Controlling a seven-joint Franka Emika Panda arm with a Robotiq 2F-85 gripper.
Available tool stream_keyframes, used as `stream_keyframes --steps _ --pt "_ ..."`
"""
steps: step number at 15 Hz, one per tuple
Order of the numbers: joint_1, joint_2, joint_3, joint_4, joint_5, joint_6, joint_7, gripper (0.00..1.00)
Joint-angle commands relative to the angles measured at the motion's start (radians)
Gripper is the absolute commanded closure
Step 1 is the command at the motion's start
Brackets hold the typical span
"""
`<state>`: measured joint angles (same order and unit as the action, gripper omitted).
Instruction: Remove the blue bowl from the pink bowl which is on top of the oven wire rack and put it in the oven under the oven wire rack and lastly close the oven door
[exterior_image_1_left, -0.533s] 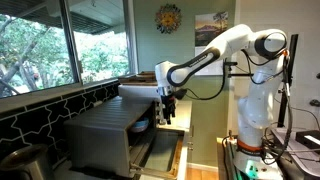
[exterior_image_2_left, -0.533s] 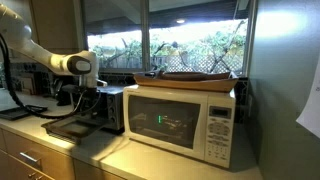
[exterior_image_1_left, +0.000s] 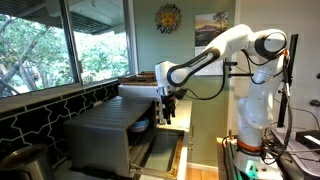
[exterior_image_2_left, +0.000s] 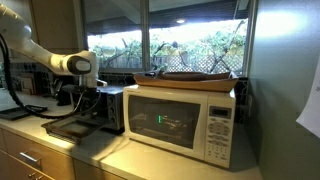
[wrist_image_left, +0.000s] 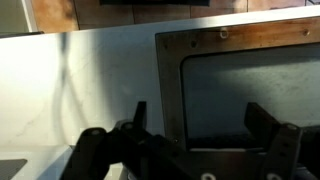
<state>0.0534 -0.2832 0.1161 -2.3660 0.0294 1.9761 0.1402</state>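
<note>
The silver-grey oven (exterior_image_1_left: 105, 135) stands on the counter, and it also shows behind the arm in an exterior view (exterior_image_2_left: 112, 104). Its oven door (exterior_image_1_left: 160, 152) lies folded down and open; it shows in both exterior views (exterior_image_2_left: 68, 127). A small blue shape, the blue bowl (exterior_image_1_left: 143, 126), shows at the oven mouth. The pink bowl is not visible. My gripper (exterior_image_1_left: 168, 110) hangs just in front of the oven opening, above the door (exterior_image_2_left: 96, 106). In the wrist view the gripper (wrist_image_left: 200, 125) is open and empty over the door's dark glass window (wrist_image_left: 235, 90).
A white microwave (exterior_image_2_left: 185, 120) with a wooden tray on top stands beside the oven. Windows run along the wall behind (exterior_image_1_left: 60, 45). The pale countertop (wrist_image_left: 90, 80) lies beside the door. Kitchen items crowd the counter's far end (exterior_image_2_left: 30, 95).
</note>
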Motion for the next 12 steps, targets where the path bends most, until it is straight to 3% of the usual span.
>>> stream_keyframes --steps 1,7,12 --pt "0.007 -0.001 -0.011 0.003 0.022 0.002 0.008 0.0" --pt "-0.001 -0.023 -0.078 0.032 0.313 -0.021 0.023 0.0" --pt "-0.009 -0.07 -0.111 -0.024 0.519 0.025 0.066 0.0"
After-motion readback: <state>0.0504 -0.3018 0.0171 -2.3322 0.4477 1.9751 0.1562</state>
